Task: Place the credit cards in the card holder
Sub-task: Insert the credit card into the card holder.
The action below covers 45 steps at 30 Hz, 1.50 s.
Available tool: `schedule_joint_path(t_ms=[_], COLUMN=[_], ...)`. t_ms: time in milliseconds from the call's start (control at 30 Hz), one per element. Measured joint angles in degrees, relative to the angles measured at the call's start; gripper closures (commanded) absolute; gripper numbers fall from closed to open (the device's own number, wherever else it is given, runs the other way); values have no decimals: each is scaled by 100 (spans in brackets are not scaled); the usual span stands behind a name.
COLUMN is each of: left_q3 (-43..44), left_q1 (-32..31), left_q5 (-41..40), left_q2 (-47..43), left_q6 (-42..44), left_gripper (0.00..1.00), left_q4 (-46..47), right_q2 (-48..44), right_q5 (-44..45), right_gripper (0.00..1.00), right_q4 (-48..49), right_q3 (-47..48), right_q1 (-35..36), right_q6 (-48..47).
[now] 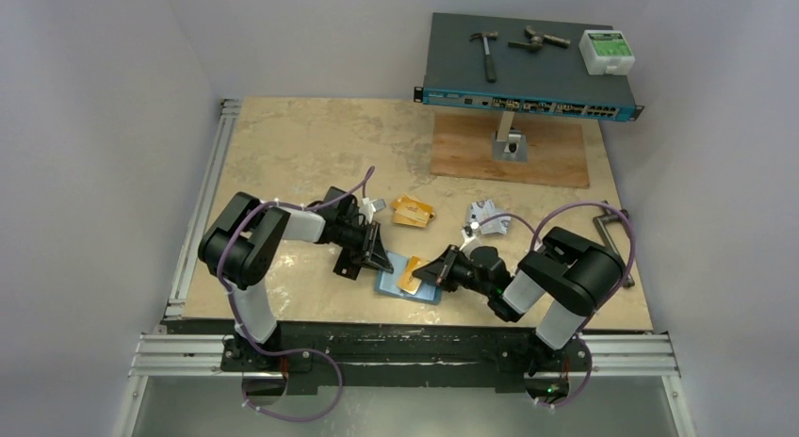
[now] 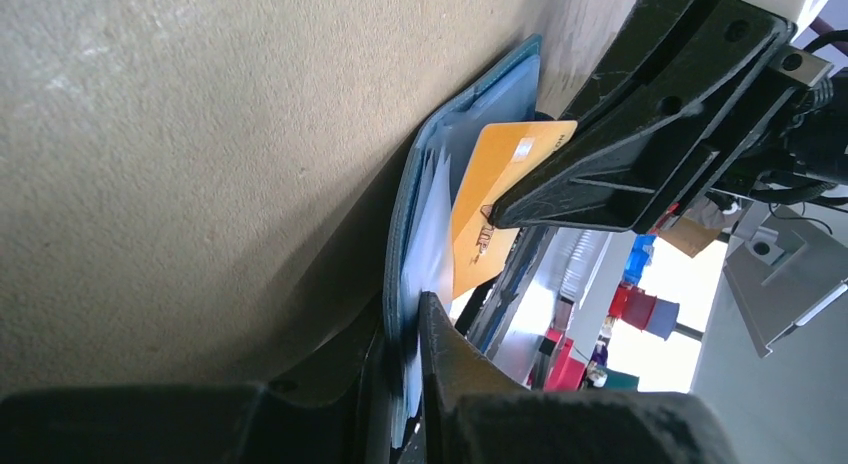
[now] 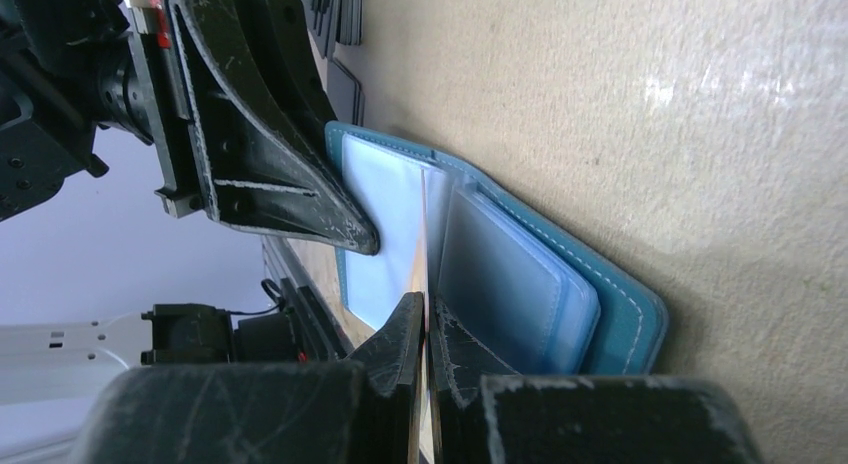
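Observation:
The teal card holder (image 1: 390,286) lies open near the table's front edge, its pale inner pockets showing (image 3: 500,274). My left gripper (image 1: 373,259) is shut on the holder's left edge (image 2: 405,319), with a pocket leaf pinched between the jaws. My right gripper (image 1: 430,270) is shut on one orange-gold credit card (image 1: 411,276). The card shows edge-on between the jaws (image 3: 427,309), with its far end at the holder's pockets (image 2: 490,184). More credit cards lie behind: an orange-gold stack (image 1: 413,211), a silver-white stack (image 1: 488,217) and black ones (image 3: 338,12).
A blue network switch (image 1: 528,74) carrying a hammer (image 1: 487,53) and a white box (image 1: 606,51) stands at the back on a metal post over a wooden board (image 1: 556,154). A black metal frame (image 1: 617,232) lies by the table's right edge.

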Motion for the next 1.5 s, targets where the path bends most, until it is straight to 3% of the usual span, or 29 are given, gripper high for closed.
schedule_joint_path(t_ms=[367, 933, 1100, 1333, 1500], left_q3=[-61, -140, -140, -140, -140], left_q1=[28, 46, 46, 52, 66], left_q5=[83, -2, -2, -4, 26], left_q2=[-15, -85, -85, -85, -85], left_q6=[-46, -39, -42, -35, -37], left_gripper=[94, 78, 77, 94, 95], left_q4=[160, 223, 223, 223, 225], right_q2=[76, 577, 649, 649, 649], right_q5=[-232, -807, -896, -892, -874], right_gripper=[100, 100, 100, 100, 100], right_q4=[-9, 87, 87, 101, 105], right_q3=[-33, 345, 409, 409, 409], right_q1=[26, 26, 26, 26, 26], right_q6=[20, 2, -24, -42, -44])
